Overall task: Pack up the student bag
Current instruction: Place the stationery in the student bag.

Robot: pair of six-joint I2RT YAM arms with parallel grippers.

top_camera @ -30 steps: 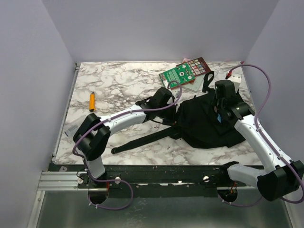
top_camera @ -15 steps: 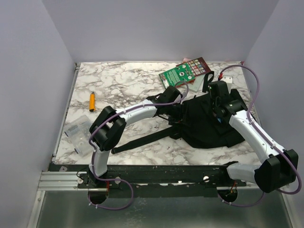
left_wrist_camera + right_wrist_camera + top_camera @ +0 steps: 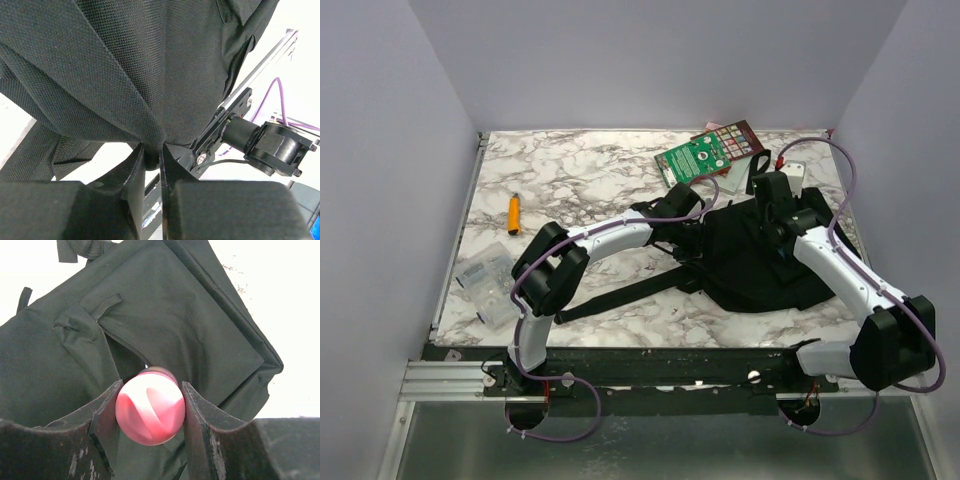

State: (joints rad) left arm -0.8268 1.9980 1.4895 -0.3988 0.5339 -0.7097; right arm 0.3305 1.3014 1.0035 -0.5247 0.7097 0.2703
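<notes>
The student bag [image 3: 750, 262] is a black fabric backpack lying flat at the right of the marble table, with a long strap [image 3: 620, 293] trailing left. My left gripper [image 3: 692, 222] is at the bag's left edge. In the left wrist view the left gripper [image 3: 151, 150] is shut on a pinched fold of the bag's fabric [image 3: 125, 65]. My right gripper [image 3: 772, 212] hovers over the bag's far part. In the right wrist view the right gripper [image 3: 151, 385] is shut on a pink ball [image 3: 150, 415], just above an open zip pocket [image 3: 125, 352] of the bag [image 3: 190, 325].
A green-covered book [image 3: 698, 157] and a dark red booklet [image 3: 738, 137] lie behind the bag. An orange marker [image 3: 514, 212] lies at the left. A clear plastic case [image 3: 488, 285] sits near the front left edge. Grey walls enclose the table.
My left arm shifted right at the bag's edge and its jaws closed on the fabric, uncovering the clear case. The right gripper moved down with the ball.
</notes>
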